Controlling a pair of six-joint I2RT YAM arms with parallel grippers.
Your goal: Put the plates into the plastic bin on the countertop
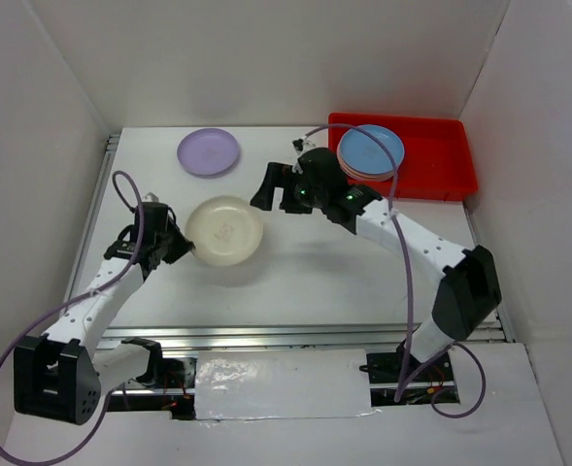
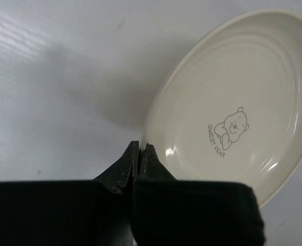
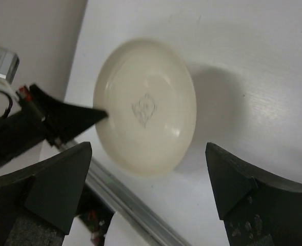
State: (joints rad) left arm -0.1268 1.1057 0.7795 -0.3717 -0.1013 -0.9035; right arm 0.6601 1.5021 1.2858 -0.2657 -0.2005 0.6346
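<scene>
Bases of both arms sit at the bottom of the top view. My left claw (image 1: 181, 248) pinches the near-left rim of the cream plate (image 1: 225, 230), mid-counter (image 1: 344, 282). My right claw (image 1: 269, 187) hangs just past the plate's far-right edge, apart from it, pointing at it. Purple plate (image 1: 209, 152) lies alone at far left. Red bin (image 1: 433, 157) sits far right, and a blue plate (image 1: 371, 149) tops a stack in its left end.

Left wrist: fingers (image 2: 152, 166) squeezed on the cream plate (image 2: 233, 118), jaws nearly together with only the thin rim between. Plate tilts up off the counter, shadow under it, bear print showing inside.

Right wrist: right claw (image 3: 148, 154) spread wide, nothing in it. Cream plate (image 3: 145, 125) shows between the fingers but farther off. Left claw (image 3: 68, 118) tip is on its rim.

My read: a handover, since the bin is on the right arm's side. To do it well, bring the right claw onto the free rim opposite my left grip, close it fully, and only then release left. Rim grip is thin, so the plate could pivot or slip. Go slow and level.
</scene>
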